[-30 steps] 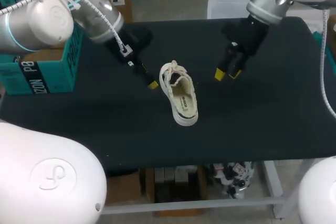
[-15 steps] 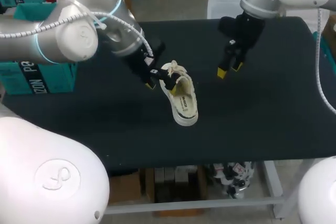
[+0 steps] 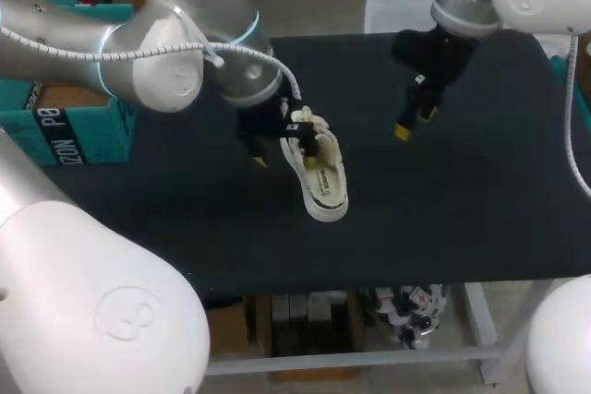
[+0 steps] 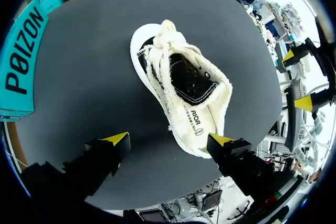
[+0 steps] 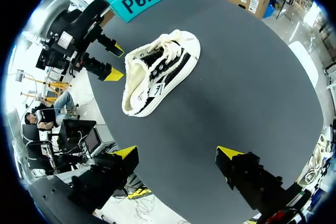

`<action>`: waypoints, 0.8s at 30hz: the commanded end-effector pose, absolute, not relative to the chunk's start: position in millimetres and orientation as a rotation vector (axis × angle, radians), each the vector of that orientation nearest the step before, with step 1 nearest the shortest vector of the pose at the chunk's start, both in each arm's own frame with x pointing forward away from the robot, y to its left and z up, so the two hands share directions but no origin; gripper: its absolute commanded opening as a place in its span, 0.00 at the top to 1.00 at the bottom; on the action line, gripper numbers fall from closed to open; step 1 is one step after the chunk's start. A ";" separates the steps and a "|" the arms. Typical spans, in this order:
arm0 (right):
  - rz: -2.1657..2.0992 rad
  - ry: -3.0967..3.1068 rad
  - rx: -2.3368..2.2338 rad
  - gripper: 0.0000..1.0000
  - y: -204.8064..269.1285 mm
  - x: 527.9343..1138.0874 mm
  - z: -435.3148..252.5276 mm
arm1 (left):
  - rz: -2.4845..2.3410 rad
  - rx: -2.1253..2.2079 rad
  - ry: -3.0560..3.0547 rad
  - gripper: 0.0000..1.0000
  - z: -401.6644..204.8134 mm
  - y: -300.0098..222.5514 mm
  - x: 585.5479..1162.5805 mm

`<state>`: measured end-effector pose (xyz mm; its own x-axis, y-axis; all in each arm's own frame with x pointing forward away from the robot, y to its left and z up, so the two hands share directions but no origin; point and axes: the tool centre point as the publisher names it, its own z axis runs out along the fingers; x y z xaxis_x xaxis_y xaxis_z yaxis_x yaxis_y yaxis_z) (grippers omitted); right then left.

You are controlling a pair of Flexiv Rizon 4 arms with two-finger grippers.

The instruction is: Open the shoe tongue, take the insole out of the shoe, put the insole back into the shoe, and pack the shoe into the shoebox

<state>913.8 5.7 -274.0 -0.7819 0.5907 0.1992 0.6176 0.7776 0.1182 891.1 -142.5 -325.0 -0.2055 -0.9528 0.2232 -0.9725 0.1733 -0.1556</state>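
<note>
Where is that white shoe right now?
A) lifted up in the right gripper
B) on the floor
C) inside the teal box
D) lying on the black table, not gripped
D: the shoe lies on the table, and the left gripper hangs above it with its fingers open, not clamped on it.

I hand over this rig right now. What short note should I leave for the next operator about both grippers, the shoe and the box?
The left gripper is open, over the cream and black canvas shoe, not gripping it.
The right gripper is open and empty, above the black table, off to the shoe's side.
The shoe lies mid-table with the cream insole inside it. The teal cardboard shoebox sits at the table's left edge.
Done: nothing visible yet.
Left: open the tongue, take the insole out, put it back, pack the shoe.
</note>
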 end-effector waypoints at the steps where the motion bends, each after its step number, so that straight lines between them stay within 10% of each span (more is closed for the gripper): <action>1: -0.233 -2.857 -0.948 0.00 7.1 911.2 -274.4 | 0.373 2.001 -2.347 0.00 -339.2 -147.7 901.2; 5: -0.205 -2.900 -0.905 0.00 1.7 913.8 -275.2 | 0.361 2.047 -2.320 0.07 -351.7 -148.5 911.2; 11: -0.164 -3.004 -0.777 0.00 -5.1 913.9 -280.5 | 0.378 2.154 -2.289 0.50 -366.2 -145.1 926.0; 18: -0.141 -3.032 -0.679 0.00 -17.9 921.5 -278.9 | 0.396 2.203 -2.289 0.62 -375.1 -145.6 936.9; 20: -0.135 -3.033 -0.667 0.00 -20.3 922.7 -277.4 | 0.406 2.204 -2.282 1.00 -375.3 -146.3 939.2; 24: -0.123 -3.036 -0.642 0.00 -24.0 923.6 -275.8 | 0.442 2.181 -2.278 1.00 -370.6 -147.4 939.6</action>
<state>921.8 -23.0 -279.1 -0.9137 0.4041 0.0441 0.4064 0.9107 0.0743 940.1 -148.9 -371.1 -0.0537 -0.9880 0.1449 -0.9731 0.0192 -0.2296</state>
